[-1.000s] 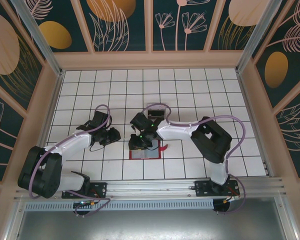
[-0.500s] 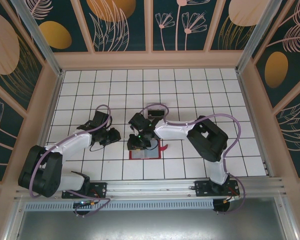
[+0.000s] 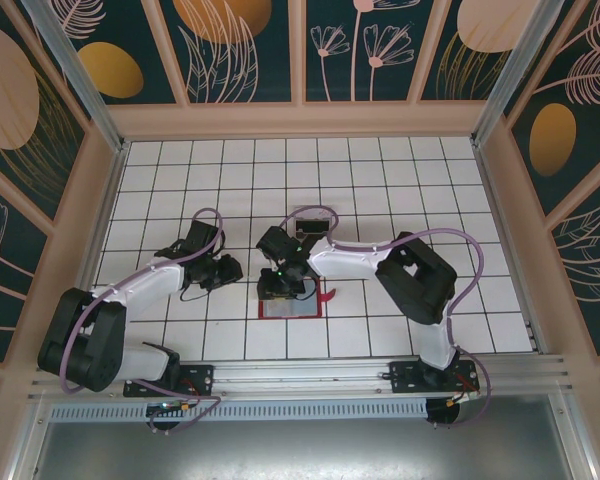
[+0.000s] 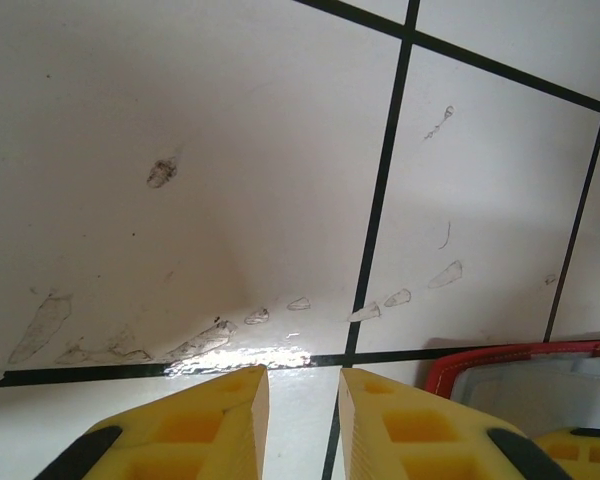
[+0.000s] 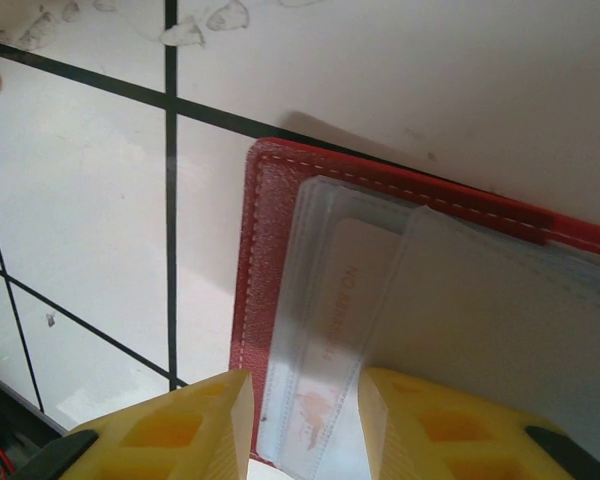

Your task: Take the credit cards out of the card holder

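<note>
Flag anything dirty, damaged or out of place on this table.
Smeared, greyish scuff marks streak the white table near a grid line, in the left wrist view. The red card holder lies open and flat, one card inside a clear pocket; nothing torn or spilled.

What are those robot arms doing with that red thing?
The right gripper is down over an open red wallet lying on the tiled table. Its yellow fingers sit on either side of a clear pocket with a pale card inside. It looks ready to pull the card out, but the card is not out yet. The left gripper hovers beside the wallet, holding nothing.
</note>
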{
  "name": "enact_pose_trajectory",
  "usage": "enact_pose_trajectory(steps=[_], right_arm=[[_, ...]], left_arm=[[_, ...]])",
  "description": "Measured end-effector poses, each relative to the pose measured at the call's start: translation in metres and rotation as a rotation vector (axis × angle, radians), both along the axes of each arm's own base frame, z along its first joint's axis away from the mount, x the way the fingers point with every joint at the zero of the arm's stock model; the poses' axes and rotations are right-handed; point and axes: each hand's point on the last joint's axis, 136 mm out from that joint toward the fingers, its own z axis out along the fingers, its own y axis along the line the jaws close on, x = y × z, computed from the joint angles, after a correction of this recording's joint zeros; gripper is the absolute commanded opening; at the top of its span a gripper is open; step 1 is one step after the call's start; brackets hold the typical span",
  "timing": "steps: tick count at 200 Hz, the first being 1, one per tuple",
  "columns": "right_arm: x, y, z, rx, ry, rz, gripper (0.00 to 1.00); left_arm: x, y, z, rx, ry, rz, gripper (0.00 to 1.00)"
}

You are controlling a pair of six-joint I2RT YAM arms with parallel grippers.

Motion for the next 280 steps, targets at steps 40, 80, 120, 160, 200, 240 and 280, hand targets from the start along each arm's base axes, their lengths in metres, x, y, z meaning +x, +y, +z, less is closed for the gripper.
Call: enact_pose_trajectory(steps=[40, 80, 120, 160, 200, 240, 280], right_arm=[[0.001, -0.008, -0.001, -0.059, -0.027, -0.011, 0.38], [0.003, -0.02, 0.001, -0.162, -0.081, -0.02, 0.41], [0.001, -0.031, -0.002, -0.265, -0.117, -0.013, 0.43], [0.0, -0.036, 0.002, -0.341, -0.167, -0.003, 0.47], [0.001, -0.049, 0.005, -0.414, -0.207, -0.004, 0.5], [0.005, -0.069, 0.005, -0.506, -0.239, -0.021, 0.54], [0.008, -0.083, 0.007, -0.557, -0.268, -0.028, 0.57]], left_arm=[[0.0, -0.002, 0.001, -0.007, 0.001, -0.007, 0.26], [0.0, -0.002, 0.001, -0.009, 0.001, -0.008, 0.26], [0.0, -0.002, 0.001, -0.009, 0.002, -0.009, 0.26], [0.0, -0.002, 0.0, -0.005, 0.003, -0.015, 0.26], [0.002, -0.003, 0.002, -0.007, -0.002, -0.016, 0.26], [0.008, -0.007, 0.01, -0.02, -0.024, -0.025, 0.26], [0.01, -0.011, 0.014, -0.041, -0.026, -0.036, 0.25]])
